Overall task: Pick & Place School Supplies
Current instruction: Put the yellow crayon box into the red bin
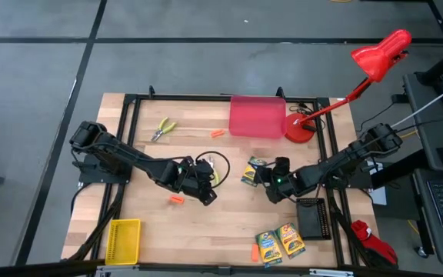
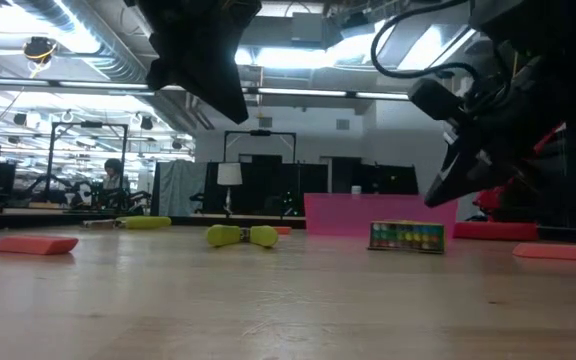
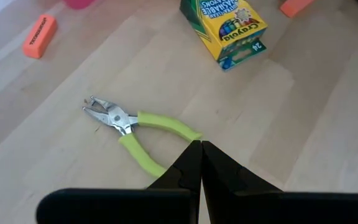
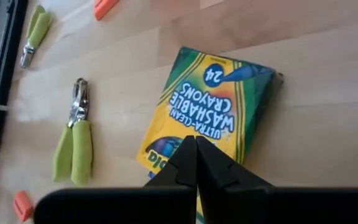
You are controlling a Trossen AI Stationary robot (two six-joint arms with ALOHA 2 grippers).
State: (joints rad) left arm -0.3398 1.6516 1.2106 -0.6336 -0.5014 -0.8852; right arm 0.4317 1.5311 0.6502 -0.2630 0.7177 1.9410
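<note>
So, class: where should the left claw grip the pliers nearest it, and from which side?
Across both green handles just behind the pivot, from straight above: the pliers lie flat, and the handles splay wider farther back.

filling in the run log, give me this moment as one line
left gripper: shut, empty, above pliers | right gripper: shut, empty, above crayon box | nothing held | red bin: no supplies seen inside

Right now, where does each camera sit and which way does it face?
High: overhead, straight down on table; both arms show.
Low: table height, level across; arms hang from above.
Left wrist: over pliers; shut left gripper.
Right wrist: over crayon box; shut right gripper.
Both wrist views share that box and those pliers.
</note>
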